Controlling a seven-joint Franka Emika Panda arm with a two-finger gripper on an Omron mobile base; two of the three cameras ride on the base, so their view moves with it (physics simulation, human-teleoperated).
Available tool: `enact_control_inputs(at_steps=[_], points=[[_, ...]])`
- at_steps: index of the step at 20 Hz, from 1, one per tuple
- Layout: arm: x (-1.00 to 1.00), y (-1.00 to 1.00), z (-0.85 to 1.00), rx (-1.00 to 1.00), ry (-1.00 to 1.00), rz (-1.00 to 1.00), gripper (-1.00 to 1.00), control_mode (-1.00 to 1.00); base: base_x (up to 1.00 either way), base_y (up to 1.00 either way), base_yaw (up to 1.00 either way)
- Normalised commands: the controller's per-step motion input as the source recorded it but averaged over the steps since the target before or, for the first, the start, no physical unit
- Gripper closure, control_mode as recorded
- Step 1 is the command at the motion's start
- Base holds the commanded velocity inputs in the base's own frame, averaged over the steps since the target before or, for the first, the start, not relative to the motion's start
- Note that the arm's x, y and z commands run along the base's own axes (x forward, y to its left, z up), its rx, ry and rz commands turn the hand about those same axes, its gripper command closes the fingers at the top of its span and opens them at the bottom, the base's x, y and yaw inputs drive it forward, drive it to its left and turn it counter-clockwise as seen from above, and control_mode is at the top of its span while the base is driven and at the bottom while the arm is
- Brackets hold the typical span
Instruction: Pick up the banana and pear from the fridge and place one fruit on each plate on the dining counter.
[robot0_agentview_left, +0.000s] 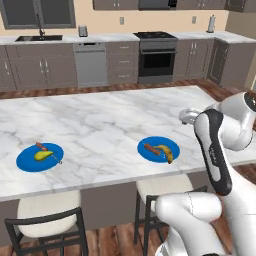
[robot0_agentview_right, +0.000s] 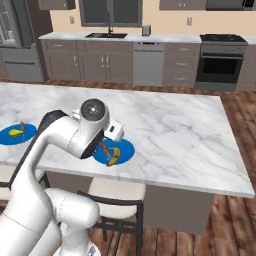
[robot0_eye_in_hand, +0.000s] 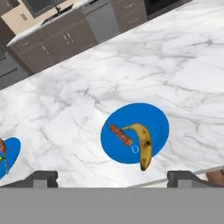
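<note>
Grey cabinets (robot0_agentview_left: 45, 70), a black oven (robot0_agentview_left: 156, 59) and wood floor (robot0_agentview_right: 235, 105) behind.

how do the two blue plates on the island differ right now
The flat round blue plate nearer the arm carries the long curved yellow banana, whose tip overhangs its rim. The flat round blue plate farther along the white marble counter, carries the small yellow-green pear, fully inside its rim. Both hold a small reddish-brown skewer-like item.
</note>
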Motion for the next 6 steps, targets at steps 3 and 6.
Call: enact_control_inputs(at_steps=[3, 6], points=[[-1.0, 0.29, 0.89, 0.0, -0.07, 0.0, -1.0, -1.0, 0.0, 0.0, 0.0], [-1.0, 0.25, 0.78, 0.0, 0.0, 0.0, -1.0, -1.0, 0.0, 0.0, 0.0]])
